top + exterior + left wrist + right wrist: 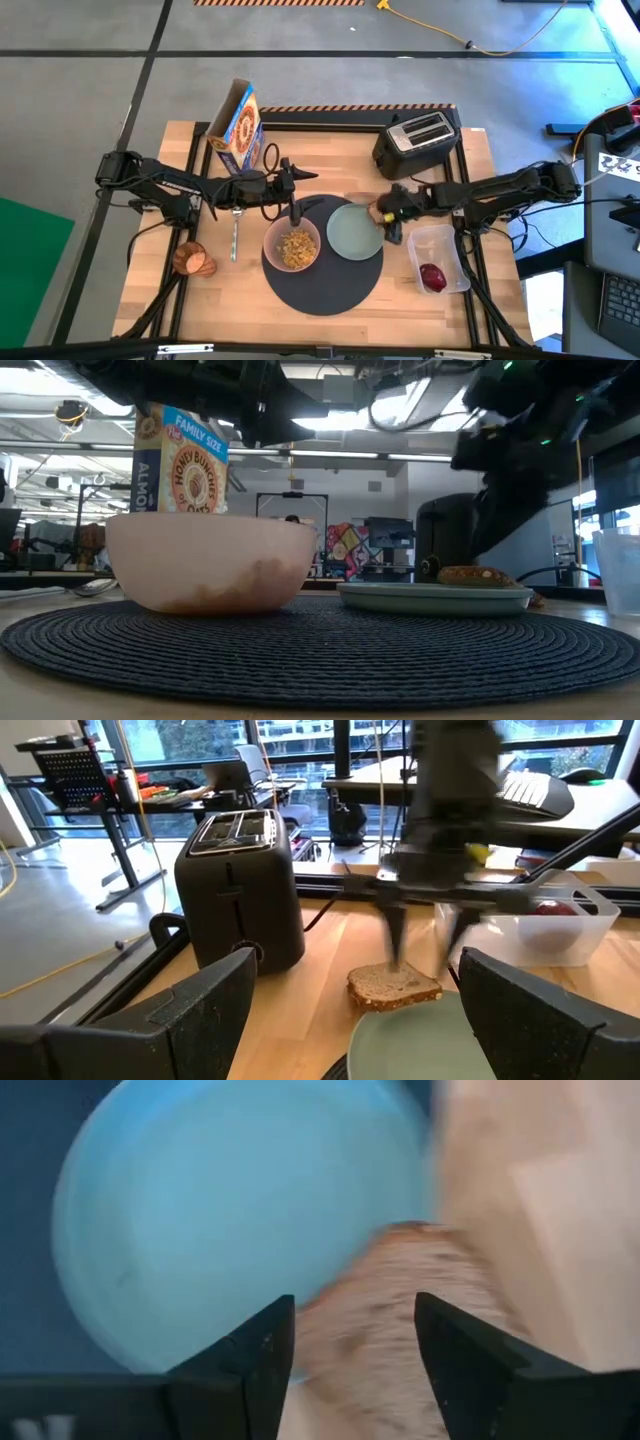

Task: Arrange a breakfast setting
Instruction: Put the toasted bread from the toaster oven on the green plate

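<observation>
A light wooden table (330, 150) stands on a grey floor; windows and desks show beyond. On the round dark grey mat (320, 285) sits the pale green plate (352, 235), with the brown toast slice (393, 987) lying on its rim, directly under the right gripper (425, 935). Its fingers stand partly apart, straddling the toast without gripping it. The left gripper (293, 192) hangs wide open, empty.

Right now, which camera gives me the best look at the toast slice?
The left wrist view: the toast slice lies flat, overlapping the pale green plate rim, under the right gripper. The right wrist view shows it blurred between the fingers, the low view only edge-on, and the high view mostly hides it.
</observation>
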Controlling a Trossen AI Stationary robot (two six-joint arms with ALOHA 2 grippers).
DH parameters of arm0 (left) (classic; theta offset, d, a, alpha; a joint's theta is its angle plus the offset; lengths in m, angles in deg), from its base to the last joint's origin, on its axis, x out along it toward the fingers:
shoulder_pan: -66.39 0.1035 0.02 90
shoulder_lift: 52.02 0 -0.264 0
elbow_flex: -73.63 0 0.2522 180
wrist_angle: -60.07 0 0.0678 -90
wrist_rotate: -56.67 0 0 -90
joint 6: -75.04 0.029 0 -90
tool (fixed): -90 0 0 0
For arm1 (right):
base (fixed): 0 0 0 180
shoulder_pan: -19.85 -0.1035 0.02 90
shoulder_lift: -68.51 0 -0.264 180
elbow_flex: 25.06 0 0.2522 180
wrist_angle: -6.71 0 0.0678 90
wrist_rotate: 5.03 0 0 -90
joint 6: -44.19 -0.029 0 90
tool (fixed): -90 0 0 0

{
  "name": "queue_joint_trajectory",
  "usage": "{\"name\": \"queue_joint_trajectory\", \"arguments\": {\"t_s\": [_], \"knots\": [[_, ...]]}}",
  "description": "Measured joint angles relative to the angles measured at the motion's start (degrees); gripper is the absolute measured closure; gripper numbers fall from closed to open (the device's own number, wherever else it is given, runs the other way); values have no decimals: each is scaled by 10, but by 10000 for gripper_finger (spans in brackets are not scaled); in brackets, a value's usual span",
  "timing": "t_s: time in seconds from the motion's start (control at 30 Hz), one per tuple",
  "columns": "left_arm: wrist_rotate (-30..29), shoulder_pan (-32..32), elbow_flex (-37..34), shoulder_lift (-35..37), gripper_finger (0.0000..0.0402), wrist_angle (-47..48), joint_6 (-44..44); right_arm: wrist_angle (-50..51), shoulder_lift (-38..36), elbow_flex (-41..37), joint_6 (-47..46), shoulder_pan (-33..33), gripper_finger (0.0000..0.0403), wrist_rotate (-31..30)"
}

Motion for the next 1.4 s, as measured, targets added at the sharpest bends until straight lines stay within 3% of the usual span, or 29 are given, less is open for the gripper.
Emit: {"name": "queue_joint_trajectory", "arguments": {"t_s": [0.1, 0.27, 0.37, 0.63, 0.93, 1.4], "knots": [[-2, 0, 0, 0, 70, 2, 1, -7, 8, 1, 31, -66, 188, -43], [-6, 0, 0, 0, 70, 5, 1, 2, 8, 1, -1, -146, 151, -220], [-15, 0, 0, 0, 70, 8, 1, -2, 12, 1, -15, -173, 126, -257], [-19, 1, 0, 0, 70, 10, 2, -19, 98, 0, -31, -185, 102, -288], [-19, 9, 0, 0, 70, 15, 2, -16, 126, 1, -76, -184, 134, -314], [-18, 11, 0, 0, 70, 16, 2, -20, 130, 0, -79, -144, 188, -281]]}}
